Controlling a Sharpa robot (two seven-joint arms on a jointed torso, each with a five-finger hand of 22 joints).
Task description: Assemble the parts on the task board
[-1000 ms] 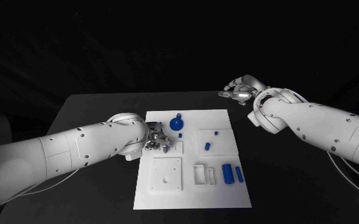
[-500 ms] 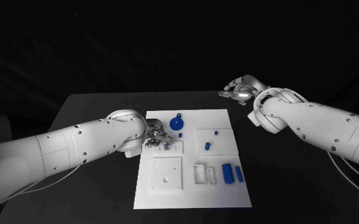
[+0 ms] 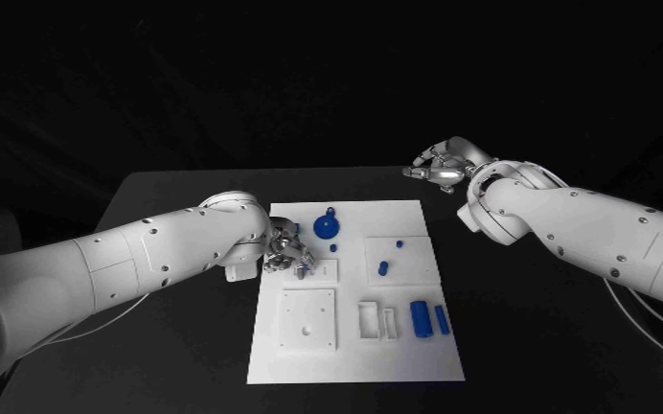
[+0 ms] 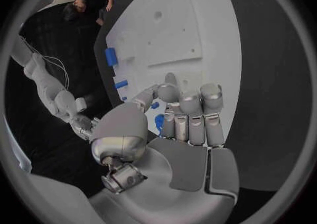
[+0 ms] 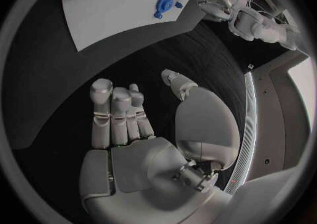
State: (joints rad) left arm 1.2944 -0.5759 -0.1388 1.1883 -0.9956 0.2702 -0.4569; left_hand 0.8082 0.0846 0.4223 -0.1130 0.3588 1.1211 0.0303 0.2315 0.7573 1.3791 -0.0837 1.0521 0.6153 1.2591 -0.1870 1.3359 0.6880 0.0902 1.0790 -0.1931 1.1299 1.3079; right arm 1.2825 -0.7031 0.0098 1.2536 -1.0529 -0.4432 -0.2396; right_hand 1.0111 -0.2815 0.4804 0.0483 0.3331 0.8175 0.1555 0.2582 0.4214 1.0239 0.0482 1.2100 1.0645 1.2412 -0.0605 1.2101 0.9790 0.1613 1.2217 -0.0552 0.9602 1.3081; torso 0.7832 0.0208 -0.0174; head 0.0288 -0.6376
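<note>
In the head view the task board [image 3: 356, 289] lies at lower centre with small blue parts [image 3: 419, 320] that look light, rigid and smooth, best pinched across their sides; the left hand [image 3: 290, 253] hovers at its left edge, the right hand [image 3: 443, 167] curled over bare table [image 3: 180, 203] at upper right. In the left wrist view, fingers [image 4: 188, 118] part-curled, pinching a small blue part, another blue part [image 4: 158, 123] just beyond; board recesses [image 4: 173, 28] look vacant. In the right wrist view, fingers [image 5: 119, 118] loosely curled, holding nothing.

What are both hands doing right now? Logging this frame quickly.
Left hand: over the task board's left edge, thumb and finger pinching a small blue part.
Right hand: above the table, off the board, holding nothing.
</note>
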